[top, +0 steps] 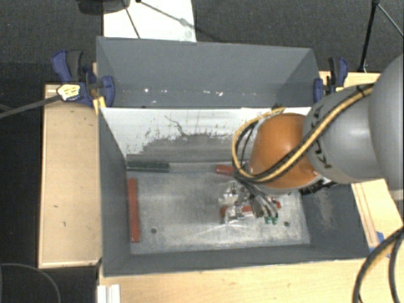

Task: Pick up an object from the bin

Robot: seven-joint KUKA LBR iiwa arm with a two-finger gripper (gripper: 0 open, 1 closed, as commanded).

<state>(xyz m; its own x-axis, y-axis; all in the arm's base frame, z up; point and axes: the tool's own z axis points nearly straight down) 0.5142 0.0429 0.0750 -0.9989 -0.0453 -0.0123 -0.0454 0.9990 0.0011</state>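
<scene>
My gripper [238, 208] is low over the bin floor, right of the middle, beneath the orange wrist cover. A short reddish-brown piece [222, 168] lies just behind it by the back wall, partly hidden by the cables. A dark, slim stick [148, 166] lies along the back wall to the left. A long red bar [134, 210] lies along the left wall, far from the gripper. I cannot make out whether anything is in the gripper.
The arm and its orange cover with looped cables hang over the right half of the bin and hide the floor there. The bin's walls slope up on every side.
</scene>
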